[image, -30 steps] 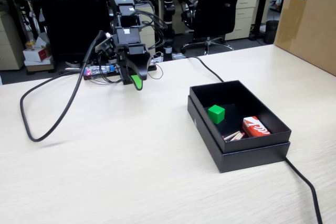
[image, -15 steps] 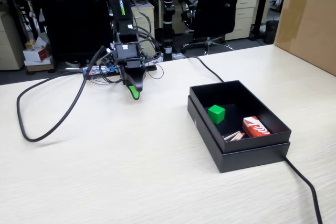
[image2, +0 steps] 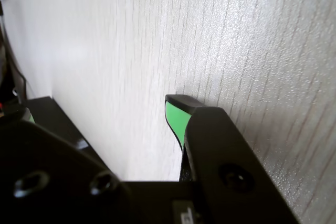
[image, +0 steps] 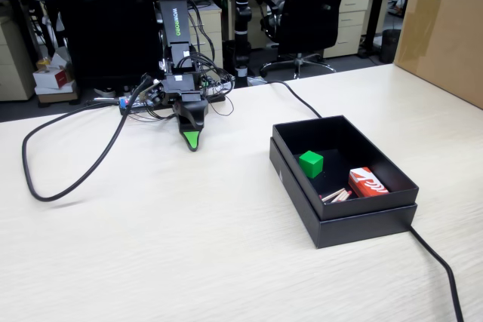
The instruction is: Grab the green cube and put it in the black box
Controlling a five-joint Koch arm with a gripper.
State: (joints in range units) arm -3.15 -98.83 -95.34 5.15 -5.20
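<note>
- Sitting inside the black box (image: 290, 165), centre-right of the fixed view, the green cube (image: 310, 164) rests near its left wall, apart from the red-and-white packet (image: 368, 182).
- Expect it light, rigid, smooth; pinch two opposite flat faces.
- No long axis; one corner edge faces the camera.
- Your gripper (image: 192, 141) hangs tip-down upper-left, holding nothing; only one green tip shows, so you cannot tell its opening.

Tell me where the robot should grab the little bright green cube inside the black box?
Probably from straight above, pinching two opposite flat sides of the small bright green cube. It sits low inside the shallow matte black cardboard box, whose walls block a sideways reach.
</note>
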